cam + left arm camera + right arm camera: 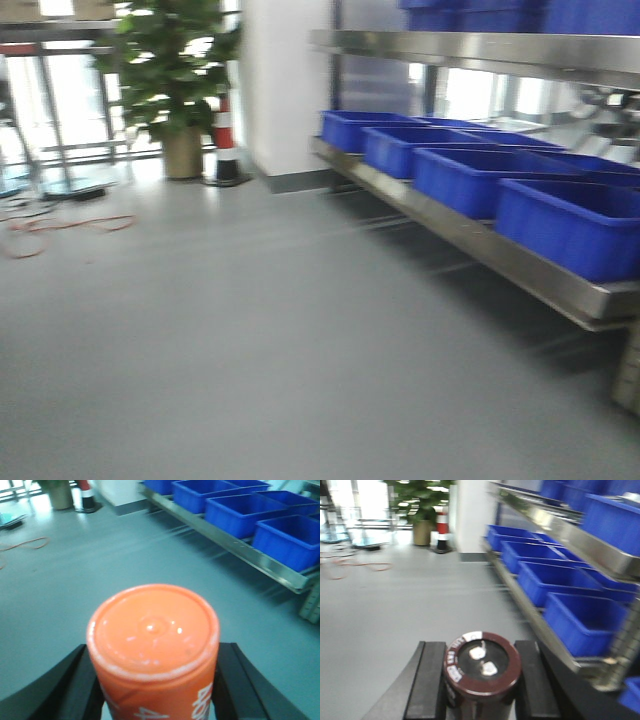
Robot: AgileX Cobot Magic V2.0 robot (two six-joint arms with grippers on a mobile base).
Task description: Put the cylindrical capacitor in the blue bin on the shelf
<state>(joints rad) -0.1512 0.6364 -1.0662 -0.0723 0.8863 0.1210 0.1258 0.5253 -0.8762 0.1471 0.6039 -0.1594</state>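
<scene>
Exterior front-facing view takes in a wide grey floor [250, 330] with the shelf [480, 243] running along the right side, its steel rail carrying a row of blue bins [570, 230]; more bins sit on the tier above. The picture is smeared, so I cannot tell whether the bins hold anything.

As I judge it, the task is about half done. The pick-up is behind us and the placing is all to come: the arm has yet to reach the shelf, get over a bin and let go.

The left claw [155, 680] is clenched on an orange canister [152, 630], upright between its dark fingers [75, 685], with white lettering down the side. That looks like a separate item, not the one wanted.

The right claw [480, 680] grips the cylindrical capacitor [482, 662], a dark brown drum standing upright with a finger [427, 680] pressed to each side and its top facing the wrist camera. Two small metal terminals [477, 652] stick up from that top. From this view the nearest bin lies ahead and to the right, well apart from the capacitor.
</scene>
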